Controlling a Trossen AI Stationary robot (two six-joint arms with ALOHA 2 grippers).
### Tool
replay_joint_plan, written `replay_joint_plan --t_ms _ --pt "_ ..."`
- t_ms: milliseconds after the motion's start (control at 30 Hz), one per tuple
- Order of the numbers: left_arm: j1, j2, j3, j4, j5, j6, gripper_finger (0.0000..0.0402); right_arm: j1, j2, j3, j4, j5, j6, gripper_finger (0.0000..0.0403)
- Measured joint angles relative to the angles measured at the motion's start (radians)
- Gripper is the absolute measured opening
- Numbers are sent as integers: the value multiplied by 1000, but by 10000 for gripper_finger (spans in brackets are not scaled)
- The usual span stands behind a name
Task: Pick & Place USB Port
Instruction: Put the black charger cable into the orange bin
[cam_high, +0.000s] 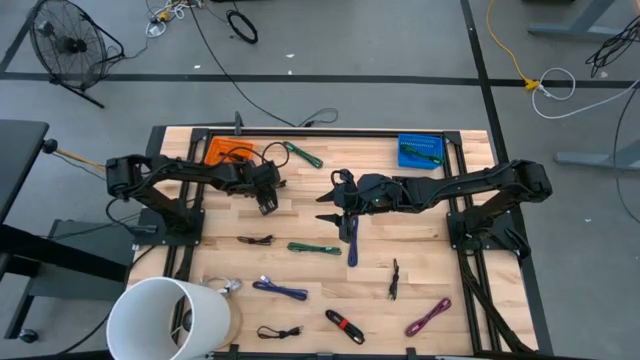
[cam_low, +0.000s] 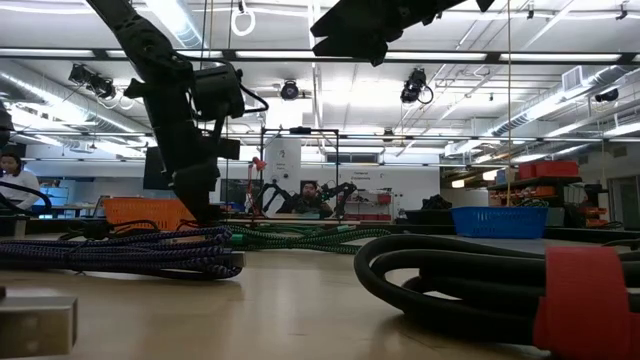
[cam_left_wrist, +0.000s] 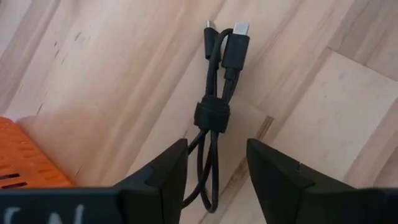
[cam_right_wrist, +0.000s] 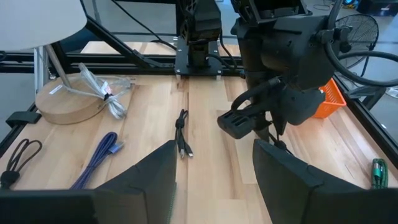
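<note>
A black USB cable, bundled by a black strap, lies flat on the wooden table beside the orange basket, its two plugs pointing away from the gripper. My left gripper is open and points steeply down. Its fingers stand on either side of the cable's looped end without touching it. In the high view my left gripper is just below the orange basket, and the cable is hidden under it. My right gripper hangs open above the table's middle, with nothing between its fingers.
A blue basket stands at the far right. Several bundled cables lie scattered: green, blue, black, purple, magenta. A lamp with a white shade and a round wooden base stands at the near left corner.
</note>
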Motion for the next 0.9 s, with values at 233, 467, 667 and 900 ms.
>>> replay_joint_plan --t_ms 233,467,667,900 --pt "1 0 0 3 -29 -3 159 0 0 0 0 0 2 212" --pt "1 49 1 49 16 -3 152 0 0 0 0 0 2 212" --pt "7 112 6 57 -21 10 158 0 0 0 -1 -2 2 212" --pt "15 79 2 54 44 13 24 0 0 0 -1 -1 2 212"
